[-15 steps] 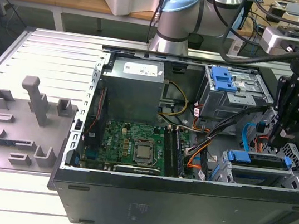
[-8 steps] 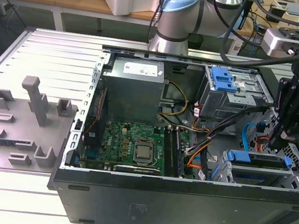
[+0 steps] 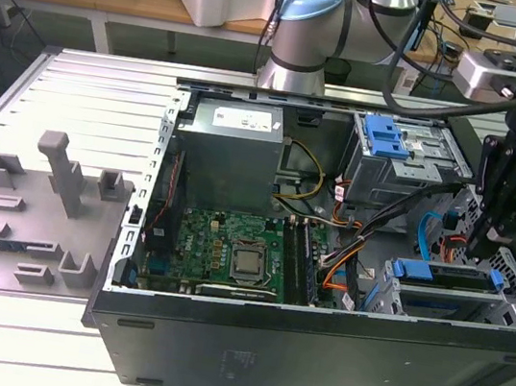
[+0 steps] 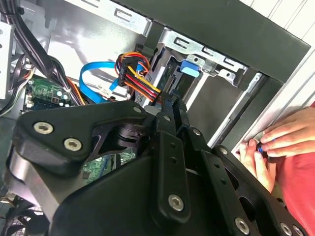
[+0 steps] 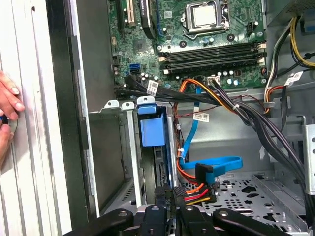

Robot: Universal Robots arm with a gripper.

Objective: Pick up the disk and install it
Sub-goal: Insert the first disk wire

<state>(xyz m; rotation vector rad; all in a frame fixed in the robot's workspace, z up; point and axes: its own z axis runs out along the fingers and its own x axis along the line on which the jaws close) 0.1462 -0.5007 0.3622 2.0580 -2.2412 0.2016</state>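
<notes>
The disk [image 3: 447, 278] sits in the drive cage at the front corner of the open computer case, at the exterior view's right. Its blue end handle [image 5: 151, 131] faces the motherboard, and the handle [image 4: 189, 67] also shows in the second wrist view. My black gripper [image 3: 479, 247] hangs just above the disk's far end, close to the case wall. Its fingers [image 4: 170, 110] are nearly closed. In the first wrist view the gripper [image 5: 172, 191] points along the disk's edge, right beside a connector with orange, red and yellow wires [image 5: 193, 192].
A blue bracket [image 3: 388, 135] tops the grey drive cage at the back. The motherboard [image 3: 230, 247] and power supply [image 3: 231, 145] occupy the case's left half. Blue and orange cables [image 5: 216, 164] loop beside the disk. A person's hands hold a small object beside the case. A grey fixture plate [image 3: 42, 209] lies at the left.
</notes>
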